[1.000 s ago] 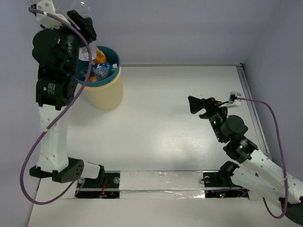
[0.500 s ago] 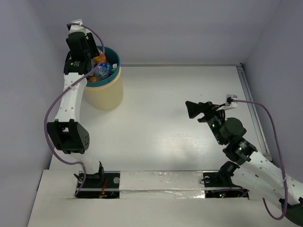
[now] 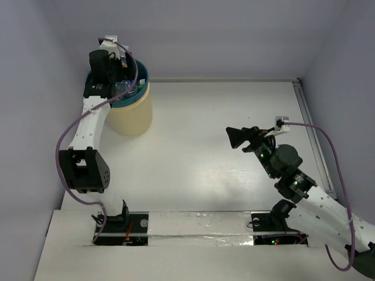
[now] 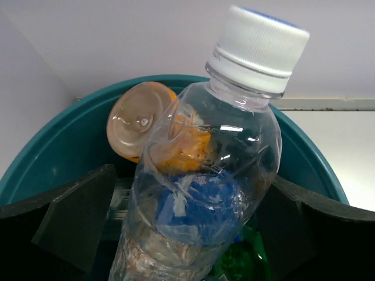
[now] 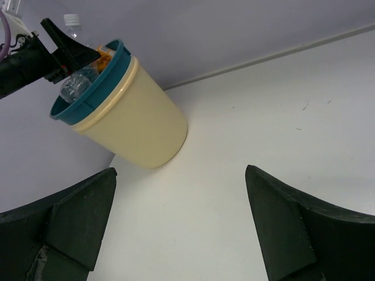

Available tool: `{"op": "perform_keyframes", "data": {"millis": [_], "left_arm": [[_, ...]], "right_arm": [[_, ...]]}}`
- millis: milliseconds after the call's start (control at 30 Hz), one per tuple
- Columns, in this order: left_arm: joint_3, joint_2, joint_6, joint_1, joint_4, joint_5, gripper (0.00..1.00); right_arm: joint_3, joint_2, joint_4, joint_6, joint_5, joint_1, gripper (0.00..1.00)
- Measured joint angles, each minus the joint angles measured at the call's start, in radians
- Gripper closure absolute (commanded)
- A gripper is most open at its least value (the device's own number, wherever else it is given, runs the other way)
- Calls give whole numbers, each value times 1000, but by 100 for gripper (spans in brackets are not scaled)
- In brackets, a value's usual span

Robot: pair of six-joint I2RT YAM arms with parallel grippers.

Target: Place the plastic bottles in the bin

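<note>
Left wrist shows a clear bottle [image 4: 234, 134] in the bin [image 4: 64, 134], blue label [image 4: 202, 202] unreadable.

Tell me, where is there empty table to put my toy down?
The white tabletop is bare between the cream-yellow round bin and the right gripper, and on to the far right rail. It is crowded only inside the bin: plastic bottles fill it, with the left gripper over them.
</note>
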Motion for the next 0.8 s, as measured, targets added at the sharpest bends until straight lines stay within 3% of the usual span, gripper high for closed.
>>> {"op": "perform_keyframes", "data": {"millis": [200, 433, 533, 567, 633, 667, 800], "left_arm": [[0, -45, -22, 0, 2, 37, 1], [0, -252, -117, 0, 43, 98, 1], [-3, -363, -182, 0, 74, 119, 1], [-18, -403, -206, 0, 91, 127, 1], [-56, -482, -254, 0, 103, 145, 1], [-84, -521, -277, 0, 107, 157, 1], [-191, -652, -344, 0, 85, 207, 1]], "right_arm": [[-2, -10, 0, 0, 1, 0, 7], [4, -7, -8, -1, 16, 0, 13], [18, -8, -13, -9, 28, 0, 46], [27, -10, -21, -13, 35, 0, 70], [43, -20, -35, -18, 43, 0, 93], [52, -28, -47, -18, 48, 0, 100], [103, -78, -106, -42, 78, 0, 100]]}}
